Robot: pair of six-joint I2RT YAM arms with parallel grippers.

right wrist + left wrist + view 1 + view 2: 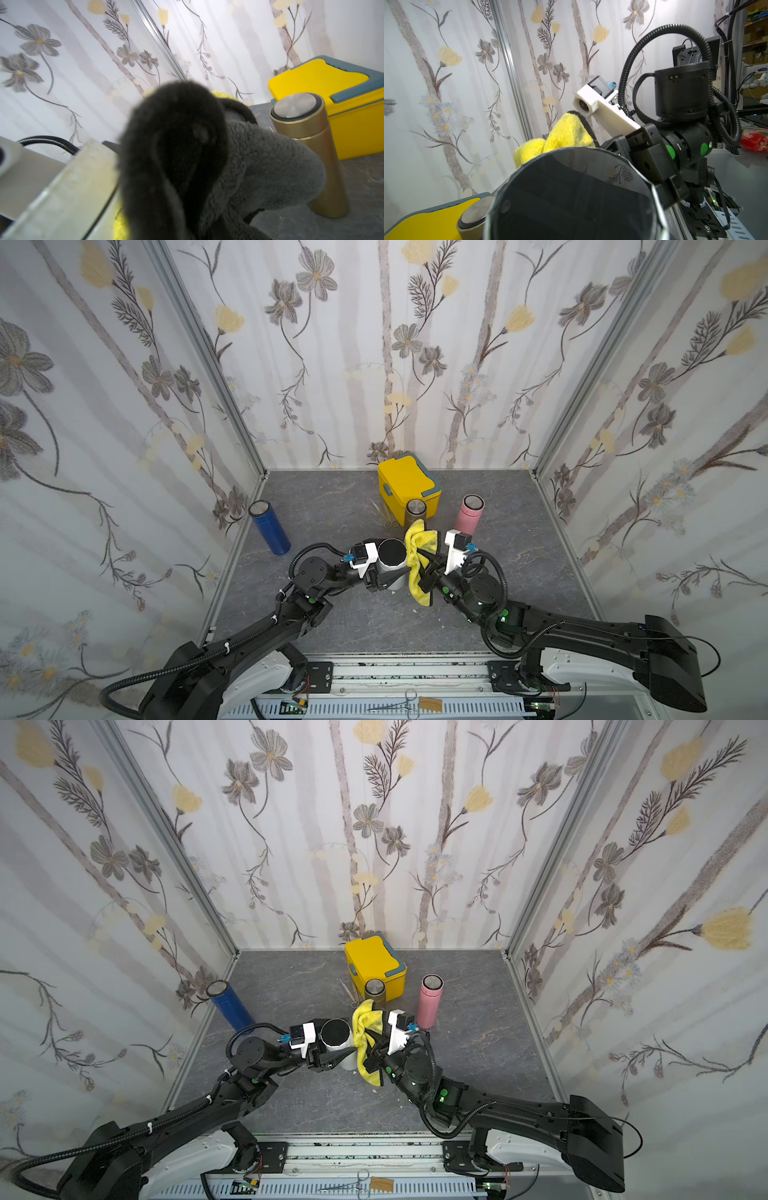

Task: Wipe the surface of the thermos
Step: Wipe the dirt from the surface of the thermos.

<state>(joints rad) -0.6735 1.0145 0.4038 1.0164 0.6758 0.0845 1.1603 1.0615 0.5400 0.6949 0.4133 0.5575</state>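
The white thermos (pixel 397 581), capped by a black lid (pixel 392 552), is seen upright near the middle of the grey table (pixel 332 506), between the two arms; it is grasped from its left side by the left gripper (pixel 384 578), whose jaws are clenched on the body below the lid; whether its base touches the table cannot be told. The yellow cloth (pixel 417 558) is pinched in the tightly clamped right gripper (pixel 428 572) and is laid against the right side of the thermos, hanging from lid level down past the jaws; its dark grey reverse is seen filling much of the right wrist view. In the left wrist view the cloth is bunched just beyond the lid's rim. Farther back, a gold thermos (pixel 415 512) is stood just in front of a yellow box (pixel 405 483); a pink thermos (pixel 469 516) is placed to their right; a blue thermos (pixel 270 529) is set well apart on the left, by the wall.
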